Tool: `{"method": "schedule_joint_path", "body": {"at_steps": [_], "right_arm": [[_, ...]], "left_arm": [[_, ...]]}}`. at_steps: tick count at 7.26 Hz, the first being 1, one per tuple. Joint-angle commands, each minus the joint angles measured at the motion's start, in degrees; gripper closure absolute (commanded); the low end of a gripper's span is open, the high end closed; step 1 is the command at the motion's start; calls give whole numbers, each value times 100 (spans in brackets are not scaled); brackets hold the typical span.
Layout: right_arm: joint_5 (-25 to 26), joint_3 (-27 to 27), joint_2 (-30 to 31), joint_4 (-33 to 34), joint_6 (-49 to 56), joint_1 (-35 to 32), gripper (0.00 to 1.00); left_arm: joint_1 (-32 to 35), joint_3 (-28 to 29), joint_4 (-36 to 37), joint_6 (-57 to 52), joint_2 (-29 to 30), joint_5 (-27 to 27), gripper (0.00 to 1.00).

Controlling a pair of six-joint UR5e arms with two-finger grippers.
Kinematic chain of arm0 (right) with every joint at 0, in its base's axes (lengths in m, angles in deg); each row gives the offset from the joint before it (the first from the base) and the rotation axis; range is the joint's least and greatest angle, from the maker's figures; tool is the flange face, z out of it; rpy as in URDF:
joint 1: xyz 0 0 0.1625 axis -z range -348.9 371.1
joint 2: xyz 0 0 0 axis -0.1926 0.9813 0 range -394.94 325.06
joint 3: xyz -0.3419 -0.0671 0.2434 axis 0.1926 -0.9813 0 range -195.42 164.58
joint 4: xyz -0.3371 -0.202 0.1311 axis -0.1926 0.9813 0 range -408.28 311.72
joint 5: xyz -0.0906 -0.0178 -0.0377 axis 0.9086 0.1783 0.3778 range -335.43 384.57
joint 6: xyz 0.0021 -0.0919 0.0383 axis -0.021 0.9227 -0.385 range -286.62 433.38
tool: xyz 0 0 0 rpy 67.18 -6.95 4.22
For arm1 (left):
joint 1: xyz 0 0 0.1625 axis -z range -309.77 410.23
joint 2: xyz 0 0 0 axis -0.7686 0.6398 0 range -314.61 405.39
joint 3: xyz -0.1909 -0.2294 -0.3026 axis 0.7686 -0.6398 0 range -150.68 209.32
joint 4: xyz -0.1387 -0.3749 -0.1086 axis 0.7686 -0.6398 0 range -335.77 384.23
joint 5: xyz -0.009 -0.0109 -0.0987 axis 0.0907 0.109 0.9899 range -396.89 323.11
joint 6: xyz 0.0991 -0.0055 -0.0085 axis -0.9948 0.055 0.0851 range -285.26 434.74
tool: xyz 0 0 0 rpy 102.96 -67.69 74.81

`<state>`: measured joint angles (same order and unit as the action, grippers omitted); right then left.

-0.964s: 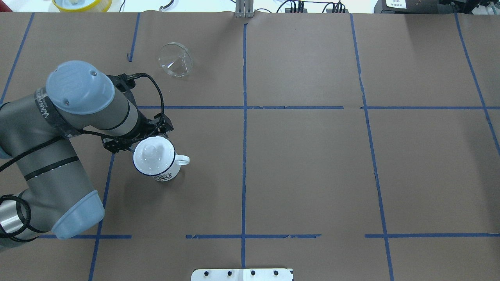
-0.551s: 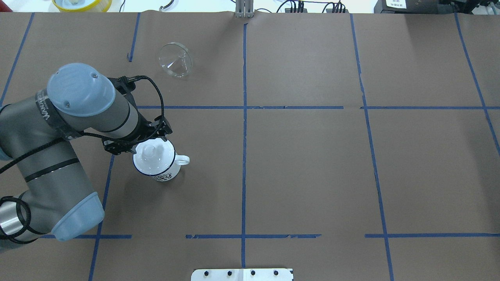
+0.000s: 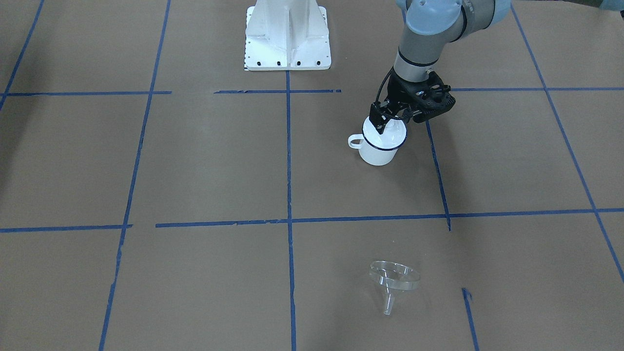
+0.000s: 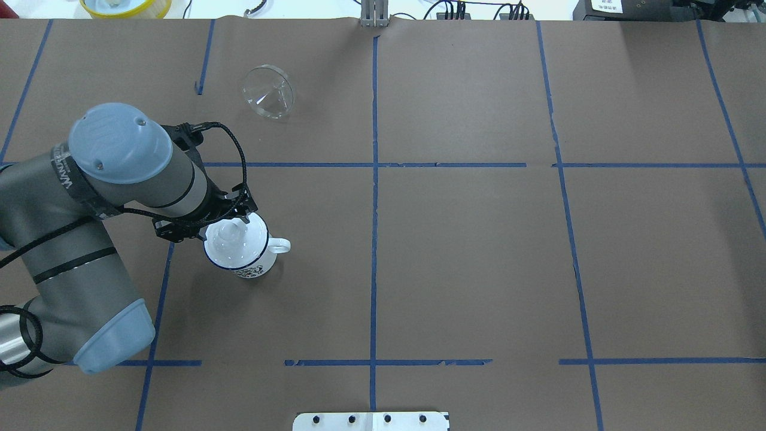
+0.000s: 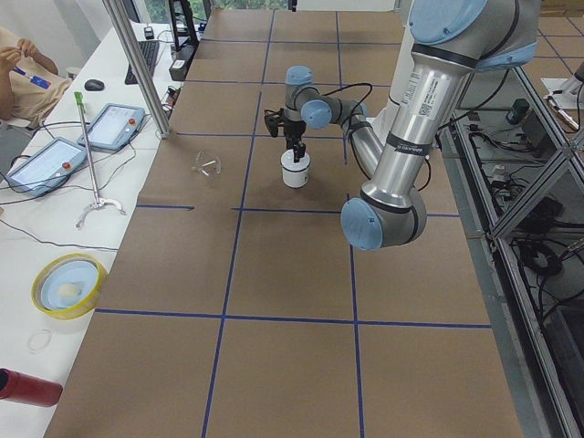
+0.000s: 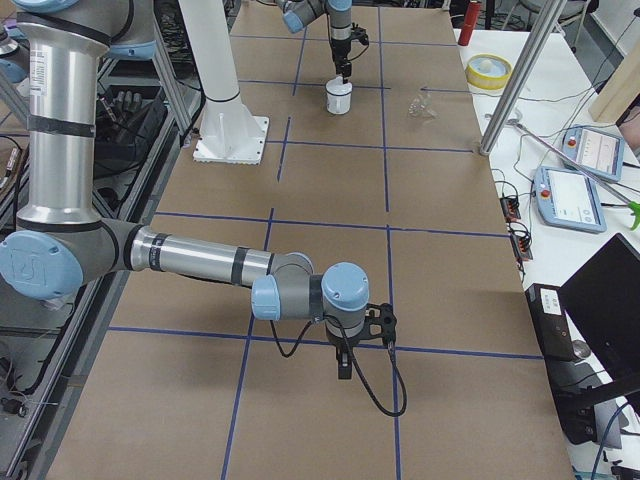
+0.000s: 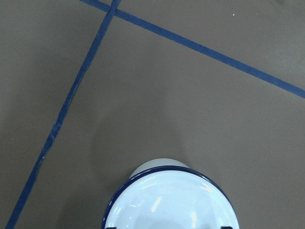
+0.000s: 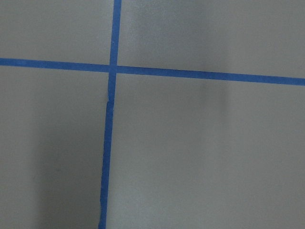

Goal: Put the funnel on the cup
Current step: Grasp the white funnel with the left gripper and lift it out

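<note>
The cup (image 4: 254, 264), a white enamel mug with a dark blue rim, stands on the table's left half with its handle pointing right; it also shows in the front view (image 3: 375, 154). A round white knobbed lid (image 4: 236, 244) sits on it. My left gripper (image 4: 231, 225) hangs right over the lid with its jaws apart on either side of the knob; the left wrist view shows the lid (image 7: 171, 205) just below. The clear funnel (image 4: 268, 91) lies on its side at the far left, apart from the arm. My right gripper (image 6: 345, 372) shows only in the exterior right view; I cannot tell its state.
The robot's white base plate (image 3: 287, 34) is at the near middle edge. A yellow-rimmed bowl (image 4: 125, 6) sits beyond the far edge. A metal post (image 5: 137, 64) and tablets stand on the operators' side. Blue tape lines cross the brown table.
My left gripper has moved a little toward the robot and down, so it now covers the lid's knob. The mug and funnel have not moved.
</note>
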<state>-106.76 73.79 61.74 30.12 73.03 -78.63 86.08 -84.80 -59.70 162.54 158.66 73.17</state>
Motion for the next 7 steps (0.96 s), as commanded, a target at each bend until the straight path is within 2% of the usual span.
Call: {"method": "schedule_joint_path", "body": {"at_steps": [1,2,3,4,5,7], "right_arm": [[2,0,0,0,0,0,0],[2,0,0,0,0,0,0],[-6,0,0,0,0,0,0],[-6,0,0,0,0,0,0],[2,0,0,0,0,0,0],[2,0,0,0,-9,0,0]], "left_arm": [[-70,-14,-1,97,2,7,23],[-70,-31,-1,97,2,7,31],[-70,-31,-1,97,2,7,46],[-70,-66,-1,97,2,7,77],[-61,-75,-1,97,2,7,98],[35,-354,103,106,2,-10,100]]}}
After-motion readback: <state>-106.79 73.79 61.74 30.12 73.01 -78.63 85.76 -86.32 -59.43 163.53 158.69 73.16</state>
